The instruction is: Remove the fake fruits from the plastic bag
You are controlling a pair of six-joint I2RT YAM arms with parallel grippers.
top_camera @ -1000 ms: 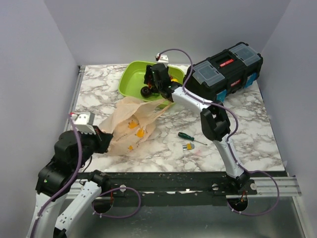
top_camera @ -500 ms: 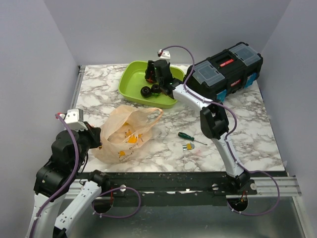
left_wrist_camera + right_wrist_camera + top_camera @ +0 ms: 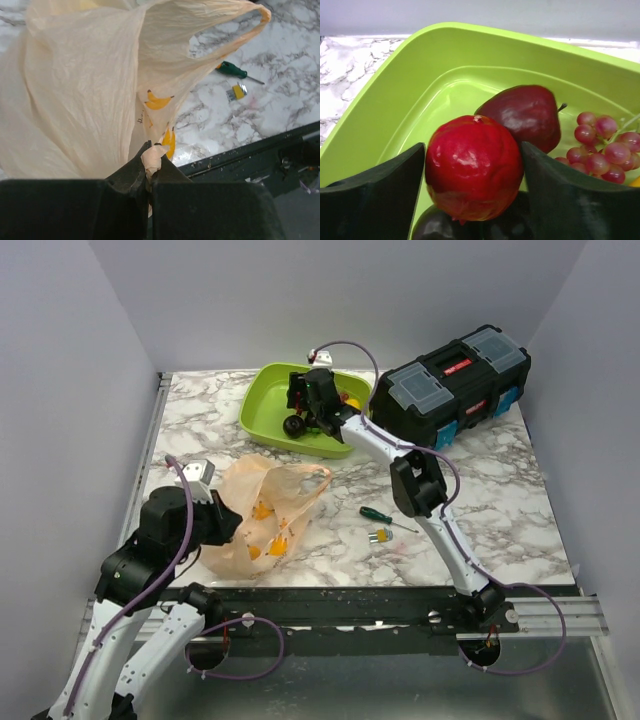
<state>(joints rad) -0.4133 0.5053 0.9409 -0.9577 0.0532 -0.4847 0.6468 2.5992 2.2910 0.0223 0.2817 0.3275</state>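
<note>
No wording can be read anywhere. The plastic bag (image 3: 85,90) carries yellow banana-shaped prints (image 3: 158,102) and, beside them, a thin line of dark print too small to make out. On the far right, the black toolbox (image 3: 455,385) has a red label (image 3: 457,366) on its lid, its pale lettering illegible.

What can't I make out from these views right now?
Plastic bag interior: crinkled film hides any leftover fruit, top and left wrist views.
Lime-green tray: the right arm covers some contents, top view.
Small yellow item beside the screwdriver: too small to identify, top view.
</note>
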